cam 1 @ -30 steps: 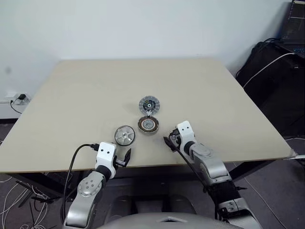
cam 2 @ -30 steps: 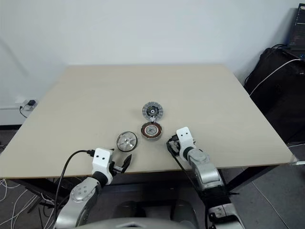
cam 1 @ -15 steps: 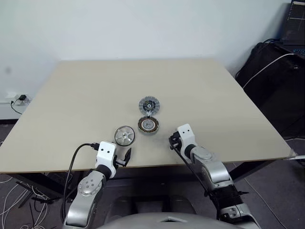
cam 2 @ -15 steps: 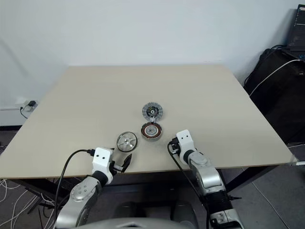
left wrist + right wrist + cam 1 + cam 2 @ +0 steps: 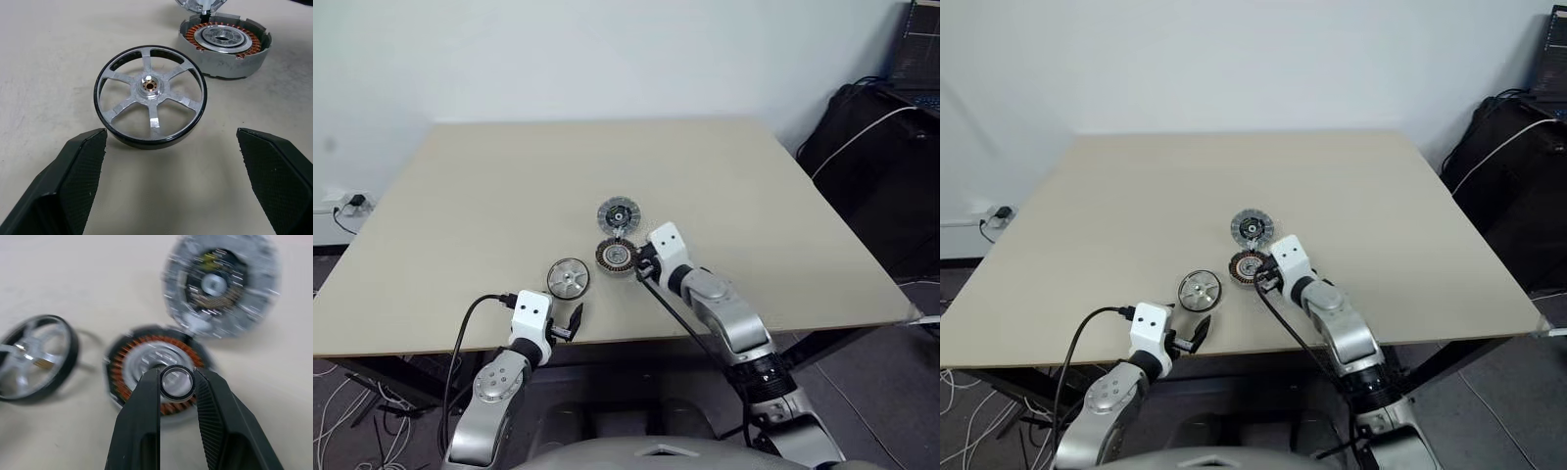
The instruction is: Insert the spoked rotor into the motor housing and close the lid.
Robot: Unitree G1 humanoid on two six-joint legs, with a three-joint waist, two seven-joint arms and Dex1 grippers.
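The spoked rotor [image 5: 569, 277] lies flat on the table, a silver wheel with a black rim, straight ahead of my open left gripper [image 5: 171, 137] and a short way off. The motor housing [image 5: 616, 255] shows its copper windings, open side up. The lid [image 5: 619, 213] lies just beyond it, dark hub up, touching its far edge. My right gripper [image 5: 177, 377] hovers over the housing's near edge, shut on a small black-rimmed ring [image 5: 177, 382] held between its fingertips.
The beige table [image 5: 460, 196] stretches wide and bare around the parts. My left gripper [image 5: 570, 323] sits at its front edge. Off the table to the right stand a black bag [image 5: 876, 147] with cables and a laptop. A wall socket [image 5: 347, 203] is at far left.
My right gripper has swung left and away from the table's front edge, up to the motor housing. The left arm and the three parts have stayed put.
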